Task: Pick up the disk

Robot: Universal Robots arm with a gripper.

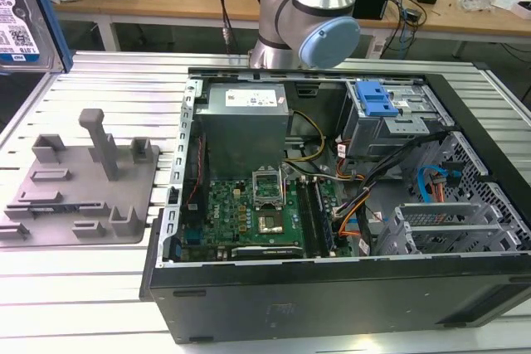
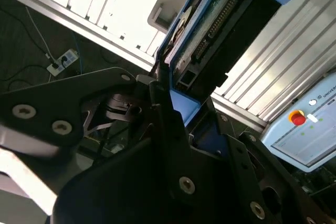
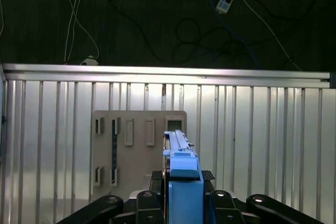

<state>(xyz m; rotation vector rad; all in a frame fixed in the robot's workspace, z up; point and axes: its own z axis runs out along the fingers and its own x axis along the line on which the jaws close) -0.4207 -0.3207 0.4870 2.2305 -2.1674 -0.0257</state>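
The gripper (image 3: 181, 203), clamped on the disk (image 3: 181, 163), apparently hangs at the grey fixture's (image 3: 136, 129) eleven o'clock; keep the grip square.

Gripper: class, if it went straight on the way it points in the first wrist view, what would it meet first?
Probably the grey fixture on the table. The gripper, shut on the disk, points at it, with the disk's end near one edge. Depth is unclear.
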